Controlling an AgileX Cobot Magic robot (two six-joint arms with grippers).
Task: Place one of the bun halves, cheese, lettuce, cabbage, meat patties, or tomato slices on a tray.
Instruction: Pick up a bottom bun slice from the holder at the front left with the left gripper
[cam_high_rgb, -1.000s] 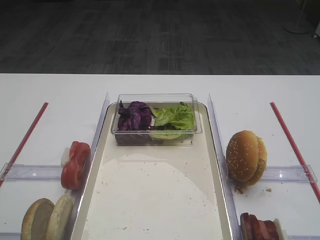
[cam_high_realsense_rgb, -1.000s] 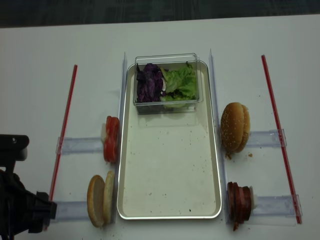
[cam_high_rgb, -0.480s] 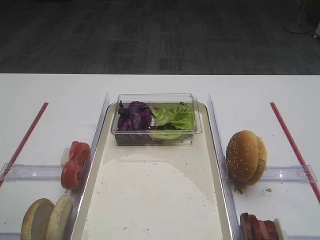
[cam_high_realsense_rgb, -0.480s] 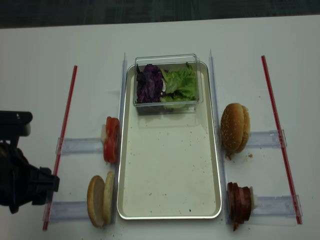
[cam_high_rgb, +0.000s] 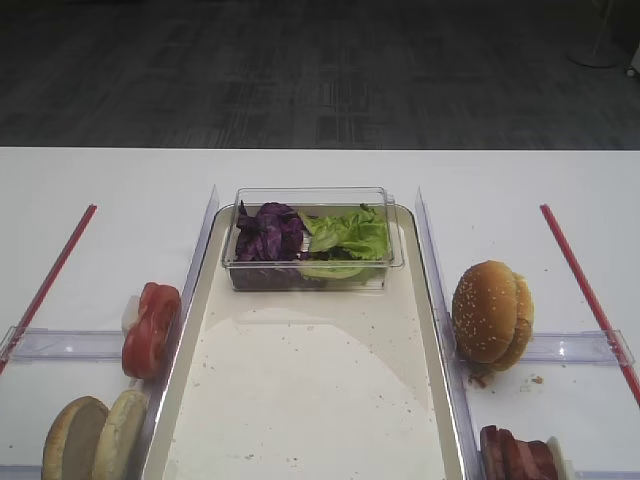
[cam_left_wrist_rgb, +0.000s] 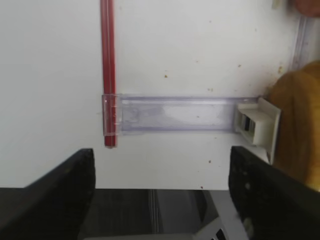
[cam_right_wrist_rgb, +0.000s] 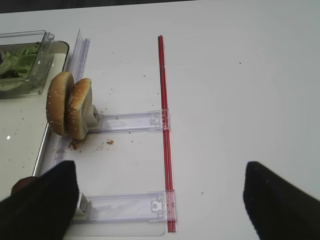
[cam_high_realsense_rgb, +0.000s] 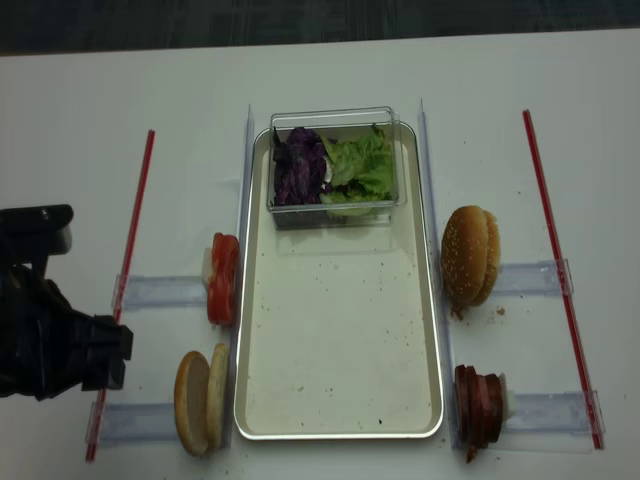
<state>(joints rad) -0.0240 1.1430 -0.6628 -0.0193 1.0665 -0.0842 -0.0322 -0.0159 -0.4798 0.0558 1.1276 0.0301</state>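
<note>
The tray (cam_high_realsense_rgb: 340, 432) lies mid-table with a bare, crumb-speckled floor. Left of it stand the bun halves (cam_high_realsense_rgb: 200, 400) on edge, with the tomato slices (cam_high_realsense_rgb: 222, 278) behind them. The meat patties (cam_high_realsense_rgb: 478, 408) stand at its near right corner. Lettuce (cam_high_realsense_rgb: 360, 168) and cabbage (cam_high_realsense_rgb: 298, 165) fill a clear box at its far end. No cheese shows. My left gripper (cam_left_wrist_rgb: 160, 200) is open and empty over the table's front edge, left of the bun halves (cam_left_wrist_rgb: 300, 135). My right gripper (cam_right_wrist_rgb: 165, 210) is open and empty, right of the patties.
A sesame-seeded bun (cam_high_realsense_rgb: 470, 255) stands on edge right of the tray. Red strips (cam_high_realsense_rgb: 125, 270) (cam_high_realsense_rgb: 560, 270) run along both sides. Clear plastic holders (cam_high_realsense_rgb: 160, 292) (cam_right_wrist_rgb: 130, 121) reach from them toward the tray. The left arm (cam_high_realsense_rgb: 50, 340) hangs over the left strip.
The left arm has moved in from the near-left corner, further onto the table and slightly toward the bun halves. Its jaws stay open. The food has not moved.
</note>
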